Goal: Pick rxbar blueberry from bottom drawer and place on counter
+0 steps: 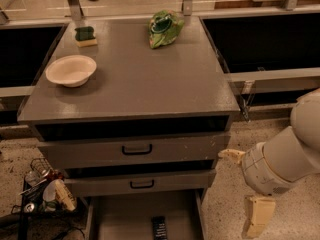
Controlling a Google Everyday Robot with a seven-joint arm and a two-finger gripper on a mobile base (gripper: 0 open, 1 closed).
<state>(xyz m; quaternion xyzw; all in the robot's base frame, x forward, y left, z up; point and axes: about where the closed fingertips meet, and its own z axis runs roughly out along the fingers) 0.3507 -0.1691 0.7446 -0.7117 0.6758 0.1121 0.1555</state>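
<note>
The rxbar blueberry (159,228), a small dark bar with white lettering, lies flat in the open bottom drawer (120,216), near its front middle. The drawer is pulled out under two shut grey drawers with black handles. The grey counter (145,81) is the cabinet's top. My gripper (237,191) hangs to the right of the cabinet, beside the drawers, above and to the right of the bar. It is open and empty; one cream finger (230,155) points left and the other (257,216) points down.
On the counter stand a white bowl (71,70) at the left, a green chip bag (164,28) at the back and a green sponge (85,35) at the back left. A wire rack with dishes (45,191) sits on the floor left of the drawers.
</note>
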